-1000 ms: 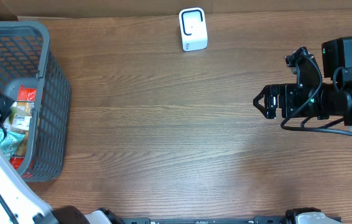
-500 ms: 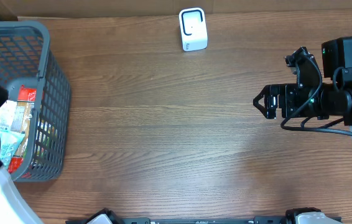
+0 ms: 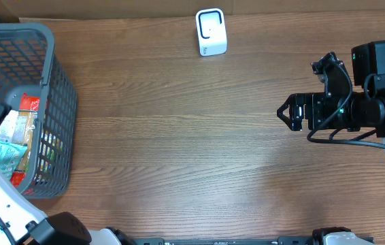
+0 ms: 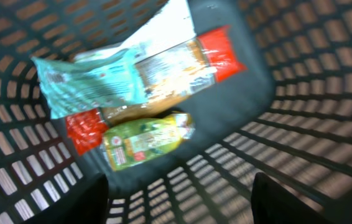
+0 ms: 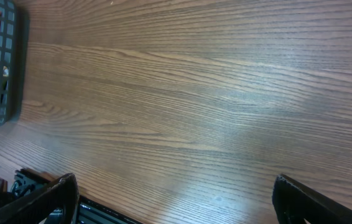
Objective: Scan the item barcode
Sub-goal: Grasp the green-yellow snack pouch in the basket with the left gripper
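Item packets (image 4: 145, 106) lie in basket (image 3: 49, 41) at left edge of bench (image 3: 179, 136), none lifted. Left gripper (image 4: 182, 202) inside basket above them, parted, empty. Right gripper (image 3: 284, 113) wide, empty, near right edge. Step judged: pick. Next: close on one packet, carry to scanner (image 3: 211, 32) at far edge

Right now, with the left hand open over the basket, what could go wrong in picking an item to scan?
1. The teal packet overlaps the long packet, and the green packet lies against it, so the left hand may grab two at once.
2. The basket walls are close; a finger could catch the mesh.
3. The scanner stands far from the basket, so a loose grip may drop the item on the way.
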Controlling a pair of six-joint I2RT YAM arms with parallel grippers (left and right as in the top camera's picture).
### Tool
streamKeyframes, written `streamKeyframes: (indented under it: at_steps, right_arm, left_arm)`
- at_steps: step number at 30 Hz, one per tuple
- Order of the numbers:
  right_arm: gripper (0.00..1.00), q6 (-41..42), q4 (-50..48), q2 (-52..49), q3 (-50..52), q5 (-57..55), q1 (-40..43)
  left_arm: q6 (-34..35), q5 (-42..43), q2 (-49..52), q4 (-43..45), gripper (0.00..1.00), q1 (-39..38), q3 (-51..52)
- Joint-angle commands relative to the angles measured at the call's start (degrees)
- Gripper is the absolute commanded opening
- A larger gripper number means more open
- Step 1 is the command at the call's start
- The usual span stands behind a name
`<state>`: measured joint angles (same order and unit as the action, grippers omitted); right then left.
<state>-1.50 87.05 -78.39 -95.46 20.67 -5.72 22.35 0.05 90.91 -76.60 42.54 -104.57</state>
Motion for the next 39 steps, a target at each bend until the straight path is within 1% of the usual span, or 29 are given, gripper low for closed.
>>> streamKeyframes:
  at_steps: [1,3,8,11,14,17,20,23,30,32,34,36,39]
  right_arm:
    - [1.00,-0.5,-0.2,-0.1,-1.3,-0.1,-0.3]
    - [1.00,-0.5,-0.2,-0.1,-1.3,-0.5,-0.3]
    - [1.00,-0.5,-0.2,-0.1,-1.3,-0.7,-0.3]
    - [1.00,-0.5,-0.2,-0.1,-1.3,-0.7,-0.3]
    - [1.00,-0.5,-0.2,-0.1,-1.3,-0.7,-0.3]
    - [1.00,-0.5,-0.2,-0.1,-1.3,-0.7,-0.3]
    - [1.00,-0.5,-0.3,-0.1,-1.3,-0.7,-0.3]
    - [1.00,-0.5,-0.4,-0.1,-1.3,-0.7,-0.3]
    - [1.00,-0.5,-1.2,-0.1,-1.3,-0.7,-0.3]
    - [1.00,-0.5,-1.3,-0.1,-1.3,-0.7,-0.3]
    - [1.00,-0.5,-1.4,-0.1,-1.3,-0.7,-0.3]
    - [1.00,-0.5,-1.4,-0.1,-1.3,-0.7,-0.3]
    - [1.00,-0.5,-1.4,-0.1,-1.3,-0.7,-0.3]
  left_arm:
    - [-0.8,2.9,0.0,3.5,0.66,3.9,7.0]
    - [-4.1,4.7,0.0,6.9,0.67,4.7,11.5]
    - [-11.2,5.0,0.3,18.0,0.69,4.0,23.9]
    - [-18.4,7.6,1.4,26.7,0.69,2.6,30.5]
    - [-25.7,7.5,3.6,30.7,0.69,1.8,33.6]
    - [-27.5,7.5,5.6,32.4,0.66,1.4,33.8]
    - [-29.6,7.5,6.7,33.6,0.68,1.2,33.8]
    - [-33.6,7.3,8.0,33.8,0.68,1.2,33.8]
    - [-33.9,6.8,11.8,32.0,0.65,1.1,34.2]
    - [-33.9,5.4,13.0,30.9,0.65,1.1,34.2]
    - [-33.9,4.9,14.0,30.2,0.68,1.1,34.2]
    - [-33.9,4.9,14.6,30.1,0.63,1.1,34.2]
    - [-33.9,5.0,14.7,30.0,0.44,1.1,34.2]
